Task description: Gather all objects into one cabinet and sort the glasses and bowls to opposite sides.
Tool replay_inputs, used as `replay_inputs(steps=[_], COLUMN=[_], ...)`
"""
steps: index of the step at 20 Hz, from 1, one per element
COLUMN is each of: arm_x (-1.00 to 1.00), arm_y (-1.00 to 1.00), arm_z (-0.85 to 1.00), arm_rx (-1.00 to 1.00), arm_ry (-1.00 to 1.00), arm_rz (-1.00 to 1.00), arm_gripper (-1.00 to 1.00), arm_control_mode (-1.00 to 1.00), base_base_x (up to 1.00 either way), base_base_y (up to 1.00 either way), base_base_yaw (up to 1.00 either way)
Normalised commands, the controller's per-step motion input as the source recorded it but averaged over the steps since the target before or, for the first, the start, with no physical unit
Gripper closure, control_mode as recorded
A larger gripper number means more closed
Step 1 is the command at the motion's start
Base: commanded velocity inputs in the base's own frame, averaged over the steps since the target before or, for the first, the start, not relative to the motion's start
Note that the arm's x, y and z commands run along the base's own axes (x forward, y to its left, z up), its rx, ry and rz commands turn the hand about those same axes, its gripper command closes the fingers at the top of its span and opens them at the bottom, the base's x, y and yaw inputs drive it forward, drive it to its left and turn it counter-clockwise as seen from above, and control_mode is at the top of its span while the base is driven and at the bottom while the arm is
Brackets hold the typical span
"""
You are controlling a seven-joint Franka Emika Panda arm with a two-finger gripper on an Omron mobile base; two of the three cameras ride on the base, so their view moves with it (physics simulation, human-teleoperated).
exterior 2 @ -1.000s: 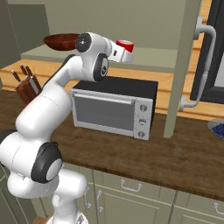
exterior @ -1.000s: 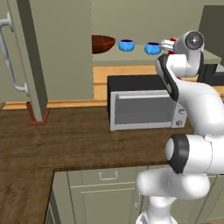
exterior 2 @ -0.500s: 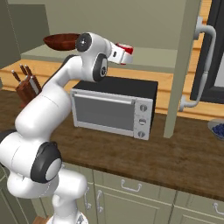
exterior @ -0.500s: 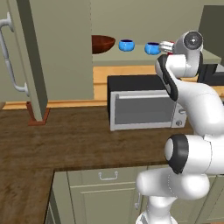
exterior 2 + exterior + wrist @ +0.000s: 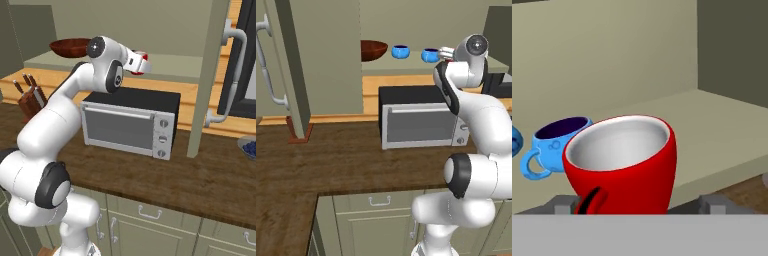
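open cabinet shelf (image 5: pixel 722 125), red cup (image 5: pixel 624 162) between wide claw (image 5: pixel 639 202) tips, blue cup (image 5: pixel 554 145) at nine o'clock, no readable writing

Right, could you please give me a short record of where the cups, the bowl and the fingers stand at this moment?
red cup: at the front of the cabinet shelf, between the fingers
fingers: spread wide, one visibly clear of the cup
blue cups: two, on the same shelf, between the cup and the brown bowl
brown bowl: far end of the shelf from the cup
cabinet door: open
microwave: on the counter below the shelf
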Motion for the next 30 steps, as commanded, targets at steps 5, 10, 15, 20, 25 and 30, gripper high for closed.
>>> replay_inputs(steps=[5,10,15,20,25,30], arm_x=[0.01,0.3,0.4,0.02,-0.03,-0.39], arm_y=[-0.08,-0.07,0.0,0.0,-0.04,-0.1], arm_z=[0.0,-0.18,-0.11,0.18,0.45,0.31], arm_rx=[0.03,0.04,0.05,0.0,0.0,-0.01], arm_ry=[0.0,0.0,0.0,-0.02,-0.02,0.0], arm_rz=[0.0,0.0,0.0,0.0,0.0,0.0], arm_gripper=[-1.0,-1.0,-1.0,-1.0,-1.0,-1.0], arm_control_mode=[-1.0,-1.0,-1.0,-1.0,-1.0,-1.0], base_base_x=[0.0,0.0,0.0,0.0,0.0,0.0], base_base_y=[0.0,0.0,0.0,0.0,0.0,0.0], base_base_yaw=[0.0,0.0,0.0,0.0,0.0,0.0])
